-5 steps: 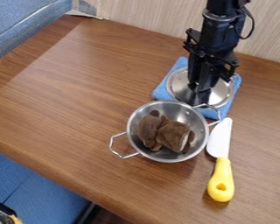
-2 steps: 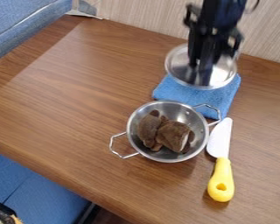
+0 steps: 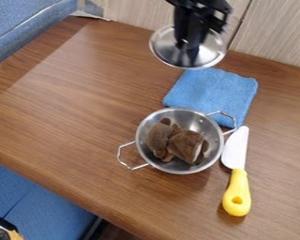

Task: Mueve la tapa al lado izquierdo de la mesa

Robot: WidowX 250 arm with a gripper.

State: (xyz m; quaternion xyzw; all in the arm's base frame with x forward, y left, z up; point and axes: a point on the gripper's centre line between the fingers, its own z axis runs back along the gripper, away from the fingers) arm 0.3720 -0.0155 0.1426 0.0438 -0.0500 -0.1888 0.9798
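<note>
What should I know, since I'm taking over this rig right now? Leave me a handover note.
Claw: shut on the lid, held up beyond the blue cloth.
Pot: on the table, brown item inside; yellow-handled knife beside it.
Done: lid gripped and raised.
Left: bring it over the table's left side, lower it, release.

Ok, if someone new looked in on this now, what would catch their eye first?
Probably the shiny lid, up in the gripper near the table's far edge. Next, the steel pot mid-table with brown lumps inside, then the knife's bright yellow handle to the right of it.
</note>
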